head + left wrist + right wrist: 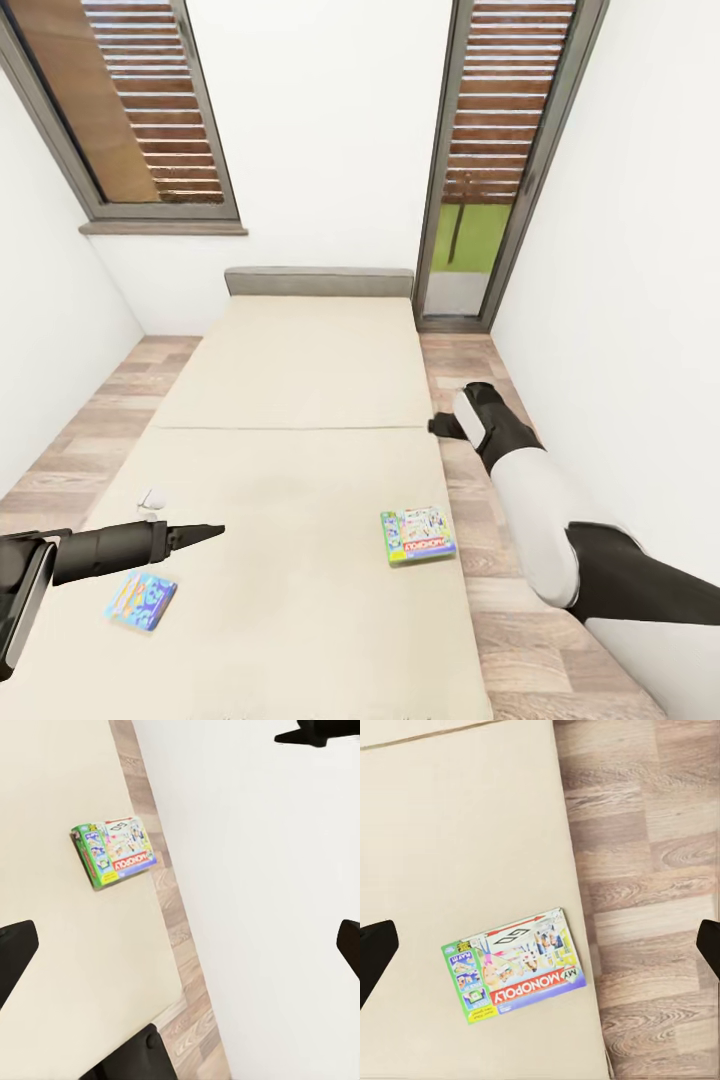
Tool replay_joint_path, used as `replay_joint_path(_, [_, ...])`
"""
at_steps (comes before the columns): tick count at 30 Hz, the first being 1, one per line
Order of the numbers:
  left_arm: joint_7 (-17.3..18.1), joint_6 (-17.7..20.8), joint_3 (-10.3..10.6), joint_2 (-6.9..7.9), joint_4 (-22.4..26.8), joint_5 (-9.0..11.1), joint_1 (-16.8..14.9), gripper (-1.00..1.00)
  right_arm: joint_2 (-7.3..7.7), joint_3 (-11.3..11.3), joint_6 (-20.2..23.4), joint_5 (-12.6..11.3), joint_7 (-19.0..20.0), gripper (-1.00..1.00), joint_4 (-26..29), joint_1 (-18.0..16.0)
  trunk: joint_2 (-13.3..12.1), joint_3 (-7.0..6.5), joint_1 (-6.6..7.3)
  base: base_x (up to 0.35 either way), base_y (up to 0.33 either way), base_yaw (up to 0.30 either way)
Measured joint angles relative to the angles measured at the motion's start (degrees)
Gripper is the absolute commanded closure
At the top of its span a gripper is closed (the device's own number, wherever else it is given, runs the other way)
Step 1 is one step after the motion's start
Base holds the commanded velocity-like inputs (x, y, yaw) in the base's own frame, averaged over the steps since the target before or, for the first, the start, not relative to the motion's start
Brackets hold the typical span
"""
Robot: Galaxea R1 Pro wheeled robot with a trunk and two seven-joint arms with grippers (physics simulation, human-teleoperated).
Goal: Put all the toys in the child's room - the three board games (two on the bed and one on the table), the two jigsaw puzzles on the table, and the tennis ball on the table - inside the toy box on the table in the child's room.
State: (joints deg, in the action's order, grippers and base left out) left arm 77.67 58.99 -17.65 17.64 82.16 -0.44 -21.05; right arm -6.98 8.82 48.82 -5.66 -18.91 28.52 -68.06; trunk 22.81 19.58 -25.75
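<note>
The robot is standing at the foot of the bed (300, 400), both arms reaching out over it. The Monopoly box (418, 535) is lying flat near the bed's right edge, just inside the mattress border, with the wood-plank floor (470, 360) right beside it. The small blue board game (141, 599) is resting near the left side, just below the left tool (205, 532). That left tool is tapering to a dark point over the mattress, holding nothing; the left wrist view is showing its dark fingers (15, 952) set wide at the frame's sides, so it is spread. The right tool (440, 425) is hovering beyond the Monopoly box, and the right wrist view is showing its fingertips (373, 952) far apart too, empty.

To my eye, the step in hand is picking up the Monopoly box. Doing it well likely means lowering the right tool squarely over the box and closing across its narrower side, since it is lying flat on soft bedding near the edge.

The right wrist view is making the "MY MONOPOLY" lettering (536, 986) readable; the head view is giving the blue game's position as well.
</note>
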Motion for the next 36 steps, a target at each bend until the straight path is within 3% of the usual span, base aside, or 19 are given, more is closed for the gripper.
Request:
replay_joint_path(9, [0.10, 0.04, 0.01, 0.01, 0.00, -0.01, 0.00, -1.00, -0.01, 0.12, -2.28, 0.01, -0.68, -1.00, -8.52, -4.54, 0.00, 0.86, 0.00, 0.000, 0.000, 0.000])
replay_joint_path(28, [0.99, 0.18, -0.09, 0.00, 0.24, 0.46, -0.01, -1.00, 0.06, 0.13, -4.90, 0.02, -0.71, -1.00, -10.63, -4.96, 0.00, 2.66, 0.00, 0.000, 0.000, 0.000])
replay_joint_path(31, [3.00, 0.30, -0.08, 0.00, 0.86, 1.05, -0.01, -1.00, 0.06, 0.12, -4.93, 0.02, -0.71, -1.00, -10.64, -4.92, 0.00, 2.94, 0.00, 0.000, 0.000, 0.000])
replay_joint_path(35, [10.67, 0.34, 0.07, 0.24, 1.54, 3.61, 0.08, -1.00, -0.03, 0.10, -4.95, 0.01, -0.70, -1.00, -10.66, -4.88, 0.01, 3.32, 0.00, 0.000, 0.000, 0.000])
replay_joint_path(36, [10.77, 0.34, 0.07, 0.24, 1.54, 3.61, 0.08, -1.00, -0.03, 0.09, -4.95, 0.02, -0.70, -1.00, -10.66, -4.88, 0.00, 3.42, 0.00, 0.000, 0.000, 0.000])
